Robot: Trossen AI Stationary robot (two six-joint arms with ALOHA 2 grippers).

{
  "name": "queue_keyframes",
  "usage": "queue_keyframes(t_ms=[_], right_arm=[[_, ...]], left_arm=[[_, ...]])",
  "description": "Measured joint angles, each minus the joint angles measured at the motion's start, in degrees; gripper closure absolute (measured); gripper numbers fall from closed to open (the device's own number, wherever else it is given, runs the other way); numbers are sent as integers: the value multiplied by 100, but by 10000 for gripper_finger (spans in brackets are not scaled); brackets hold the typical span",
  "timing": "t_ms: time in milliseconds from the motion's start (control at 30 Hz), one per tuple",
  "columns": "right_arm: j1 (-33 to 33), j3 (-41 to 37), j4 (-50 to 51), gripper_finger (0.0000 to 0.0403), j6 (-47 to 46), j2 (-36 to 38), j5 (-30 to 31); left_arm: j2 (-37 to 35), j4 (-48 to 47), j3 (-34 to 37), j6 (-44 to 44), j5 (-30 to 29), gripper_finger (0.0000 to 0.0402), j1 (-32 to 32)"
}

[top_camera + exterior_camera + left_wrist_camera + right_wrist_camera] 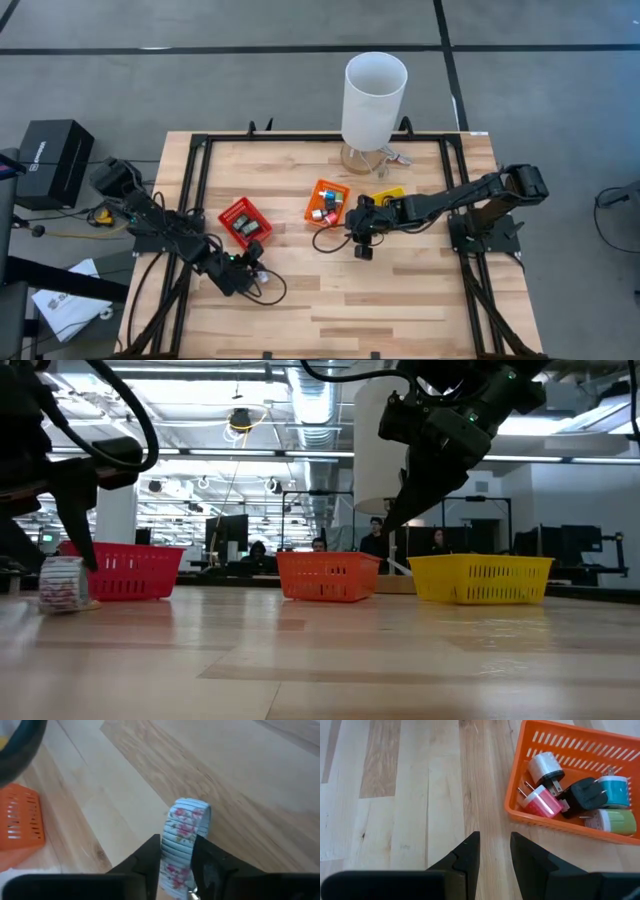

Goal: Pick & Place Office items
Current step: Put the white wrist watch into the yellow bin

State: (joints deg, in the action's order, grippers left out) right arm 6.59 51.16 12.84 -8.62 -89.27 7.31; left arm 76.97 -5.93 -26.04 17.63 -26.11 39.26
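Presently a looped floral-patterned band (182,842) is seen standing on edge between the 2 fingers of the left gripper (176,862), which are drawn in against its flat sides; the grip looks made or all but made, with the band still on the wooden table (400,300). In the low view the same band (62,584) rests on the tabletop just in front of the red bin (128,571). From above, the left gripper (252,262) is placed just beside the red bin (245,222), on its front side, so that bin is the nearest of the 3.

The right gripper (494,851) is held above bare wood with its fingers slightly parted and nothing between them. The orange bin (572,790), holding several small plug adapters (580,800), lies just beside it. In the high view this right gripper (362,240) hangs between the orange bin (327,203) and the yellow bin (388,194).

The coming move is judged to turn on the short lift from table towards the orange bin, a job for the left arm, which is nearer.
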Motion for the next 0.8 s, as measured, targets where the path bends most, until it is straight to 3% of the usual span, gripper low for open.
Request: queue_keyframes(t_ms=[200, 367, 633, 800], right_arm=[[2, 0, -2, 303, 0, 0, 0], [-18, -1, -17, 303, 0, 0, 8], [-199, -4, -644, 303, -478, 0, -20], [-212, -11, -1030, 302, -84, -126, -147]], left_arm=[[0, 123, 0, -4, -30, 353, -119], [0, 705, 0, 6, -524, 391, -312], [0, 2516, 0, 12, -1192, 385, -1028], [0, 3609, 0, 195, -1207, 394, -1665]])
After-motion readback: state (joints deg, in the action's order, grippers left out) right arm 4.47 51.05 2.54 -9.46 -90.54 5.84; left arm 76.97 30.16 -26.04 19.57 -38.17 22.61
